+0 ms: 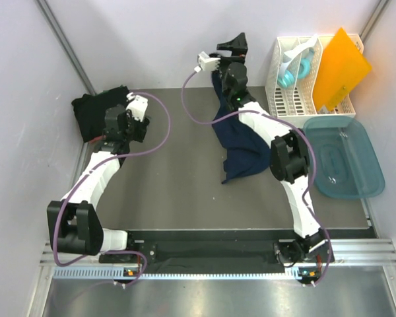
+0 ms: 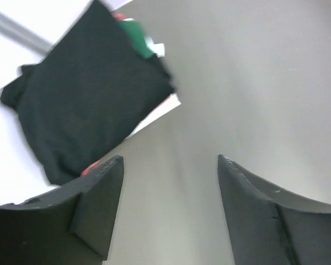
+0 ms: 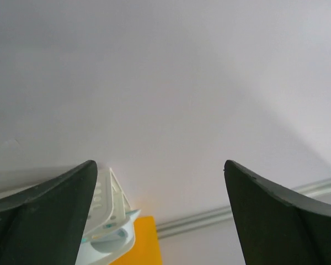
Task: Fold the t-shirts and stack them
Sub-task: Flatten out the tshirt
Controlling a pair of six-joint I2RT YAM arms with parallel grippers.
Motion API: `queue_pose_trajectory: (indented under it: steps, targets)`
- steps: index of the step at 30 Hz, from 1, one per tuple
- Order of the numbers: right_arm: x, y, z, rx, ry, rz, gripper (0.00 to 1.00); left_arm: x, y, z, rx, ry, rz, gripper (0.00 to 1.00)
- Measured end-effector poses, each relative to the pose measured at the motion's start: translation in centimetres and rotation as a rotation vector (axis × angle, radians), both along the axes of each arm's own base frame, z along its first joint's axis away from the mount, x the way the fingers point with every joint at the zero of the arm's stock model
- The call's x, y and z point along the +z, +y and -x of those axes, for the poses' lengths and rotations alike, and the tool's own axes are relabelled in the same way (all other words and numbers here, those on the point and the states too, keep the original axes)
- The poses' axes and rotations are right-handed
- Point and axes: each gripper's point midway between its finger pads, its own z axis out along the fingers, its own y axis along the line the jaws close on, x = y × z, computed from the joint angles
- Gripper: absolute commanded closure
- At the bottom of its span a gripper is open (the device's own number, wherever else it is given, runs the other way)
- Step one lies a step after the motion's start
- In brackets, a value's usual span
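Grey matting covers the table between white walls. My left gripper stands released, nothing between its fingers, just beside the folded black cloth t-shirt at the far left corner. My right gripper gapes empty, raised at the far edge; the crumpled navy blue cloth t-shirt sprawls mid-table beneath that arm.

The overhead camera sits high behind the arm bases, looking down on the whole desk, near edge at the bottom. The left wrist camera looks past the left claw, close above the far left corner, sharing the black t-shirt with the overhead view. The right wrist camera looks past the right claw at the far wall, sharing the white rack and orange sheet.
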Motion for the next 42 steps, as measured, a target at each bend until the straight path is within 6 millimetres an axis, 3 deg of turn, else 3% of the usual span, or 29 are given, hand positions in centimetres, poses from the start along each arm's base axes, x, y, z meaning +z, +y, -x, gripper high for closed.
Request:
queue_pose_trajectory:
  steps: [3, 6, 9, 13, 15, 17, 19, 20, 21, 24, 27, 31, 34, 42]
  targets:
    - [0.0, -1.6, 0.5, -0.061, -0.012, -0.012, 0.0, -0.5, -2.0, 0.3, -0.103, 0.026, 0.017, 0.21]
    - [-1.0, -4.4, 1.4, -0.133, 0.039, -0.058, 0.0, -1.2, -5.5, 1.4, -0.27, 0.065, 0.011, 0.21]
    - [-1.7, -8.5, 2.6, -0.226, 0.101, -0.119, 0.0, -1.6, -10.6, 4.0, -0.495, 0.099, -0.004, 0.21]
    - [-2.1, -16.4, 5.7, -0.377, 0.185, -0.232, 0.0, -2.3, -17.9, 8.4, -0.8, 0.155, 0.019, 0.21]
    - [-2.3, -19.6, 7.7, -0.431, 0.218, -0.275, 0.0, -3.0, -20.2, 9.9, -0.889, 0.211, 0.046, 0.23]
    - [-2.5, -22.9, 10.3, -0.485, 0.245, -0.32, 0.0, -3.7, -23.0, 10.3, -0.967, 0.274, 0.083, 0.23]
    - [-2.6, -24.5, 12.1, -0.509, 0.263, -0.348, 0.0, -4.8, -25.3, 10.1, -1.003, 0.324, 0.103, 0.29]
    - [-2.7, -24.8, 12.7, -0.513, 0.274, -0.362, 0.0, -5.6, -26.0, 10.1, -1.009, 0.348, 0.105, 0.4]
    - [-2.9, -25.0, 13.1, -0.513, 0.284, -0.372, 0.0, -6.7, -26.8, 10.3, -1.015, 0.399, 0.099, 0.44]
    - [-3.7, -25.3, 13.7, -0.51, 0.321, -0.406, 0.0, -9.4, -29.7, 10.7, -1.041, 0.548, 0.082, 0.44]
    - [-5.5, -25.2, 14.1, -0.509, 0.367, -0.422, 0.0, -10.7, -32.5, 9.7, -1.052, 0.63, 0.081, 0.43]
    - [-8.2, -25.4, 15.2, -0.513, 0.433, -0.418, 0.0, -11.7, -32.5, 10.1, -1.025, 0.702, 0.103, 0.42]
    - [-9.1, -25.5, 15.6, -0.51, 0.454, -0.411, 0.0, -11.7, -32.5, 10.6, -1.034, 0.72, 0.122, 0.42]
    - [-8.4, -25.8, 15.4, -0.5, 0.436, -0.423, 0.0, -12.3, -33.9, 15.0, -1.145, 0.821, 0.114, 0.38]
